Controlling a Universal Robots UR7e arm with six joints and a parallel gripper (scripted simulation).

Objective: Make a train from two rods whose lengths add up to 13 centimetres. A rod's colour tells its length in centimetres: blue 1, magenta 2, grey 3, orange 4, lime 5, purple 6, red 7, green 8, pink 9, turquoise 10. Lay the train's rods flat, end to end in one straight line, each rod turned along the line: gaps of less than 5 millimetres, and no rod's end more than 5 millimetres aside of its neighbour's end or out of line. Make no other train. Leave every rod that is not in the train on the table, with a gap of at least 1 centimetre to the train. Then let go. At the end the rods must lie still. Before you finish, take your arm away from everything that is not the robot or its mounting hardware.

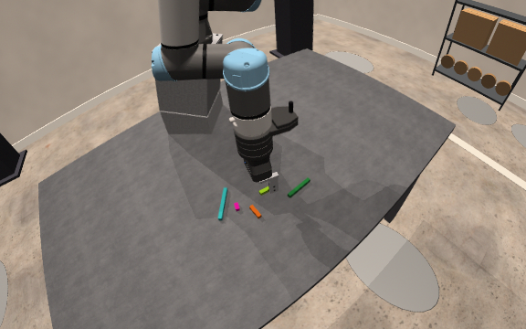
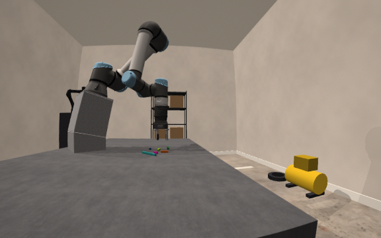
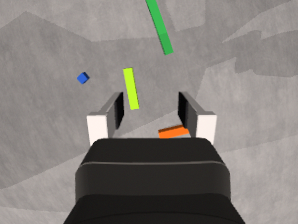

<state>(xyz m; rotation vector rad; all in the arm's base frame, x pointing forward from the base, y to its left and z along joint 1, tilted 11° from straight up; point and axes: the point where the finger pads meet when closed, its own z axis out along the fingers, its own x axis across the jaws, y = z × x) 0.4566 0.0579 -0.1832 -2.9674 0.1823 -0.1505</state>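
Note:
My gripper (image 2: 162,137) (image 3: 150,103) is open and empty, above the table. A lime rod (image 1: 264,190) (image 2: 159,149) (image 3: 131,89) lies below, ahead of the fingers in the wrist view. A green rod (image 1: 299,187) (image 2: 168,147) (image 3: 161,30) lies apart from it. An orange rod (image 1: 255,211) (image 2: 164,151) (image 3: 173,132) is partly covered by the gripper body in the wrist view. A magenta rod (image 1: 236,206) (image 2: 155,152) lies between the orange rod and a turquoise rod (image 1: 223,204) (image 2: 149,153). A small blue rod (image 2: 150,149) (image 3: 83,78) is hidden in the top view. No rods touch.
The rods lie spread on the grey table (image 1: 121,256) (image 2: 111,198). The robot's pedestal (image 1: 185,102) (image 2: 89,122) stands on the table behind the rods. In the top view the table's edge runs along the lower right.

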